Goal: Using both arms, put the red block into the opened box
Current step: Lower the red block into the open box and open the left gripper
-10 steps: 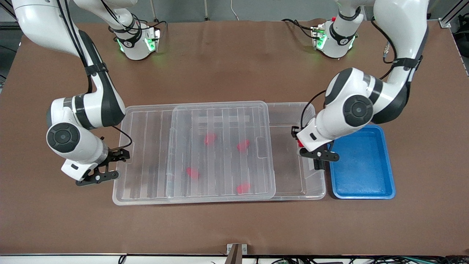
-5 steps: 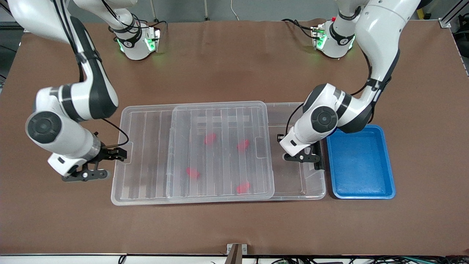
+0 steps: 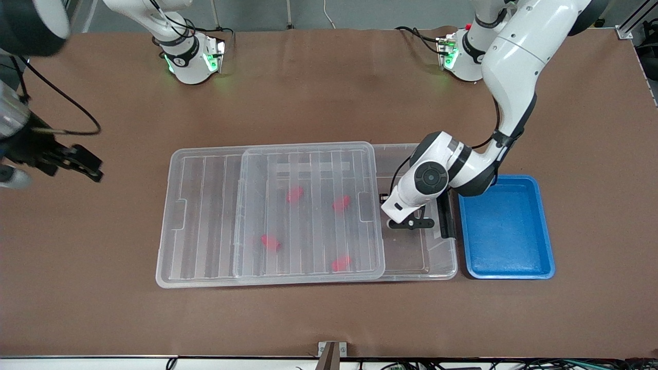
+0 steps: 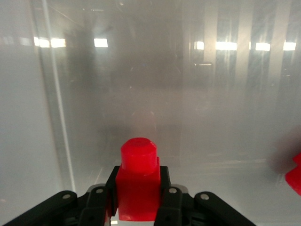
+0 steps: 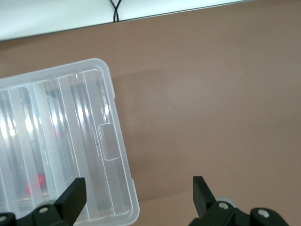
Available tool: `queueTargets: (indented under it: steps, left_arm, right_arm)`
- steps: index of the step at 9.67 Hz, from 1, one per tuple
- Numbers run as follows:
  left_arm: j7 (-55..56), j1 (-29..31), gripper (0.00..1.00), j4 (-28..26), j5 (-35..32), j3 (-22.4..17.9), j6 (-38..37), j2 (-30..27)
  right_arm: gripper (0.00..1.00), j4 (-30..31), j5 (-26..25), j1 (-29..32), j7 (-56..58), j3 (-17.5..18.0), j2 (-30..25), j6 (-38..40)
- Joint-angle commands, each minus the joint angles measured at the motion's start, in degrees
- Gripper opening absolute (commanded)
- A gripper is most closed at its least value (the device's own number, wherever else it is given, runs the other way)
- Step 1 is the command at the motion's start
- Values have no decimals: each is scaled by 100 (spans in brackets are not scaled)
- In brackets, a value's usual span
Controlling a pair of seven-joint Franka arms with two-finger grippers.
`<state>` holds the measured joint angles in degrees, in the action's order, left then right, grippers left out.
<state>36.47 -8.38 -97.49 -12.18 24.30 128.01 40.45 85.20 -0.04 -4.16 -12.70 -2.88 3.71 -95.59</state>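
The clear box (image 3: 443,271) lies mid-table, its ribbed lid (image 3: 308,205) slid toward the right arm's end so that the end by the black handle (image 3: 446,218) stands uncovered. Over that uncovered part my left gripper (image 3: 409,223) is low and shut on the red block (image 4: 138,181), stub pointing away from the fingers; the wrist hides the block in the front view. Several more red pieces (image 3: 294,194) lie in the box under the lid. My right gripper (image 3: 87,164) hangs open and holds nothing over bare table, off the lid's corner (image 5: 94,141).
A blue tray (image 3: 506,228) stands beside the box at the left arm's end, nothing showing in it. Another red piece (image 4: 295,176) lies on the box floor close to the held block. Brown table surrounds the box.
The right gripper drew off from the lid's edge toward its own end of the table. The left gripper carried the red block from the handle end farther over the box's uncovered part.
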Motion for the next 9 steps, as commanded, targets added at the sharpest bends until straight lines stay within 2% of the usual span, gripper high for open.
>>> queueTargets:
  steps: [1,2,3,4,6,9]
  left_arm:
    - [133,-32,15,2,-153,-13,206,331]
    - [133,-32,43,28,-153,-13,207,367]
    - [107,-32,95,55,-171,-22,207,350]
    - [124,-15,100,55,-223,-13,189,298]
    - [133,38,100,55,-224,5,128,35]
    - [133,65,100,55,-215,13,-494,-597]
  right_arm:
    - [100,138,452,11,528,-632,-422,617]
    - [100,129,418,11,1054,-844,-519,882]
    - [100,164,391,11,1242,-985,-564,1015]
    - [100,155,321,20,1261,-987,-555,1068]
    - [100,120,-91,20,1270,-882,-538,1060]
    - [100,146,-93,143,1270,-837,-538,1069]
